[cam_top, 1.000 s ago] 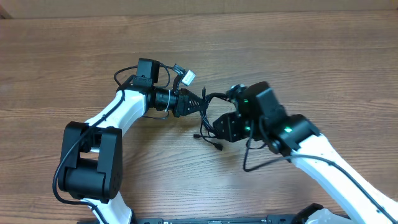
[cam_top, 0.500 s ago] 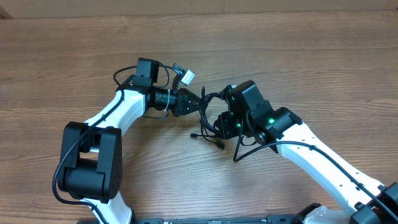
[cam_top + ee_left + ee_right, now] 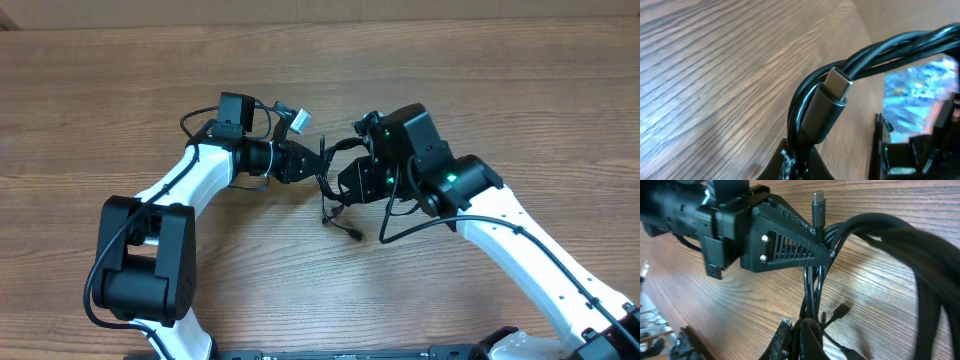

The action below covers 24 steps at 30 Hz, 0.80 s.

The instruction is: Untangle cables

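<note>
Left claw [image 3: 318, 163], just L of ctr in the overhead view: fingers together, clamped on the cables [image 3: 329, 186]. In its wrist view we see the black cords rise from btwn the fingertips at bottom ctr and arc off to the upper right. One silver-tipped plug [image 3: 833, 94] sticks up beside the bundle. The wood counter [image 3: 500, 80] lies beneath.

Right claw [image 3: 346, 186], just R of ctr overhead and a bit lower in frame: also closed tight on the same cables. Its wrist view shows the strands running up from its fingertips at bottom ctr to the left claw's ribbed finger in the upper middle, then looping away to the right. Two loose ends [image 3: 356, 236] w/ small plugs trail below the grip. We can't tell if they touch the counter.

Vs 1 s ago: the right claw has moved up and a bit left in the overhead view, closer to the left claw. The left claw has barely moved, and the loose ends have shifted a little to the right.
</note>
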Each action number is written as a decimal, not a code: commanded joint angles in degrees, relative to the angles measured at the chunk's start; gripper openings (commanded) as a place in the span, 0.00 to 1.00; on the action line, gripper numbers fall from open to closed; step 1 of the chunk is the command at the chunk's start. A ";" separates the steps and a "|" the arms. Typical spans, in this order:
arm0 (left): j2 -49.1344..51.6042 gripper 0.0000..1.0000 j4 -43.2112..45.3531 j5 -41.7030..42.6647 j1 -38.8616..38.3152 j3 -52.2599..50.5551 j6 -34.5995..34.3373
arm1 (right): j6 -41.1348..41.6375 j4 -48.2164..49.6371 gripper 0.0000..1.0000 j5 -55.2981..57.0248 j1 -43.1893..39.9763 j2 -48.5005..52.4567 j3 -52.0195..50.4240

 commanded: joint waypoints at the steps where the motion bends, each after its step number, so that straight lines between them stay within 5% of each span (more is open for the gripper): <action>1: -1.03 0.04 0.42 -8.52 -0.04 0.79 -4.26 | 0.15 1.46 0.04 -8.76 -2.19 -3.67 2.80; 24: -1.03 0.04 0.20 -13.38 -0.04 0.79 -7.17 | 0.11 2.69 0.04 -20.33 -6.27 -3.69 2.80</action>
